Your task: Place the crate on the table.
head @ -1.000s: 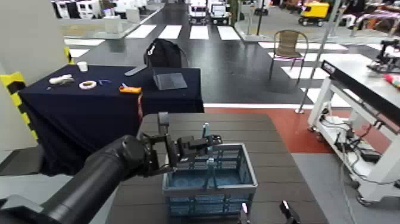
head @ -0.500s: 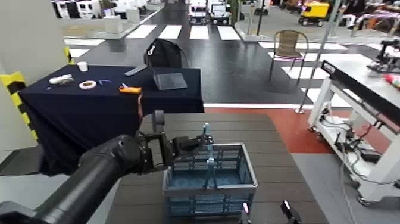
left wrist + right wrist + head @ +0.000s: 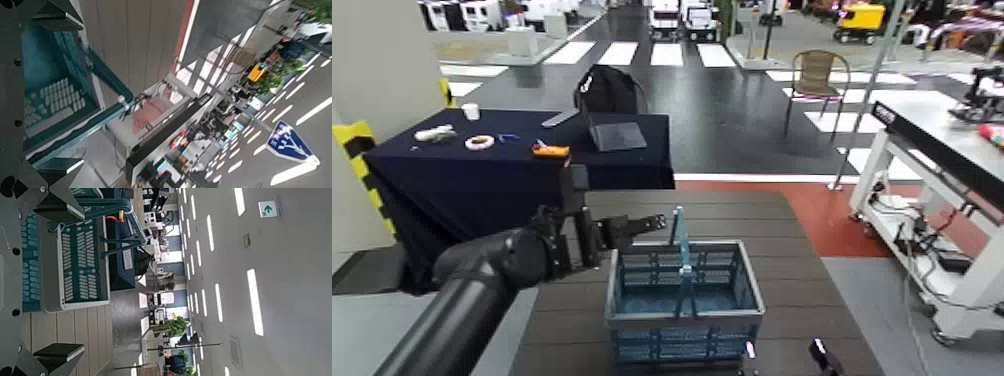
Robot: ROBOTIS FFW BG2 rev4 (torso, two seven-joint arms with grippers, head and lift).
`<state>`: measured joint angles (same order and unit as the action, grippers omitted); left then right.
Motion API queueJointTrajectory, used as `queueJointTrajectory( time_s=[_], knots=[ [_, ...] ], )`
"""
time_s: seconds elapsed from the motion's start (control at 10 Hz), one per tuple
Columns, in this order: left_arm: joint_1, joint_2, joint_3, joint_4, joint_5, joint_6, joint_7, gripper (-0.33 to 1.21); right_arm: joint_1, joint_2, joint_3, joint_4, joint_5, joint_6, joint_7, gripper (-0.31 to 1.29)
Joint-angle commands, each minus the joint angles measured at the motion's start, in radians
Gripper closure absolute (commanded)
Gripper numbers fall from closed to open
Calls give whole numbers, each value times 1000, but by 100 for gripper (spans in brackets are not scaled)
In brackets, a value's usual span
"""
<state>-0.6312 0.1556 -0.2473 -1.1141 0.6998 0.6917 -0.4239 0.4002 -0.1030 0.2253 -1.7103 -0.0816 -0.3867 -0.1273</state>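
Crate [image 3: 684,300] sits flat on the table [image 3: 802,270], toward the near edge and roughly centred between the side edges. Bare slats on both sides and a wide strip behind it up to the far edge. Teal handle [image 3: 682,255] stands upright.

Left gripper [image 3: 632,226] is off the crate, just beside the handle over the far-left part of the table, fingers spread, holding nothing. A second ago it was over the crate's far rim at the handle; it has since pulled back left.

Right gripper [image 3: 784,354] low at the near edge, fingertips apart, empty, clear of the crate. Crate hasn't shifted.
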Motion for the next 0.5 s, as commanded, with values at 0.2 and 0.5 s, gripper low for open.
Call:
queueJointTrajectory(
  time_s=[0.2,0.5],
  knots=[
    [203,50,40,-345,-60,-104,175,11,6,2,-12,-2,3,-8,-2,13],
    [427,58,105,-575,-161,-222,284,11,12,8,-21,-3,13,-12,-2,14]
  ],
)
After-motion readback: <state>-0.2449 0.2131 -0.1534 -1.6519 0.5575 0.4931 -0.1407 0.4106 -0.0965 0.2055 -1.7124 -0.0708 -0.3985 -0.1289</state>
